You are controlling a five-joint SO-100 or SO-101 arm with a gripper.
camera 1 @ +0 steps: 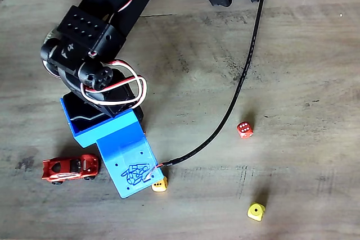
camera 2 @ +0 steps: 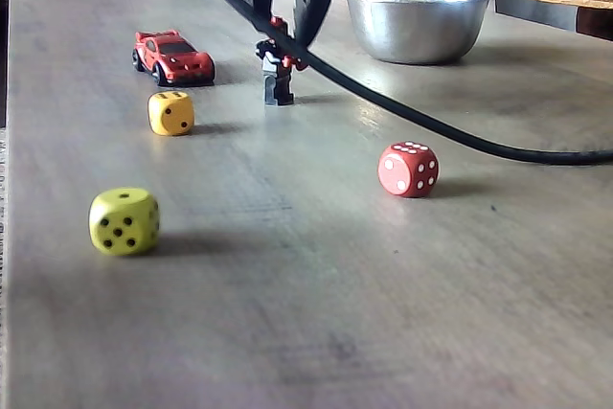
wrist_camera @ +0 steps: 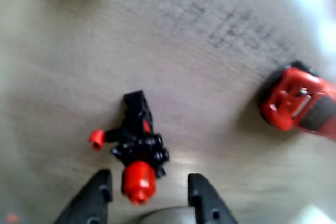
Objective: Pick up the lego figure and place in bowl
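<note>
In the wrist view the gripper (wrist_camera: 149, 192) hangs right over the lego figure (wrist_camera: 137, 145), fingers spread apart with its red head between the tips — not touching as far as I can see; the figure stands upright on the table (camera 2: 306, 284) in a fixed view (camera 2: 278, 72), just right of the red toy car (camera 2: 173, 56); the bowl (camera 2: 417, 19) sits farther back to the right.

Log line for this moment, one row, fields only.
phase: pre-grasp | gripper: open, fingertips either side of lego figure head | figure: standing on table, not lifted | bowl: no toy visible inside | red car: beside figure
</note>
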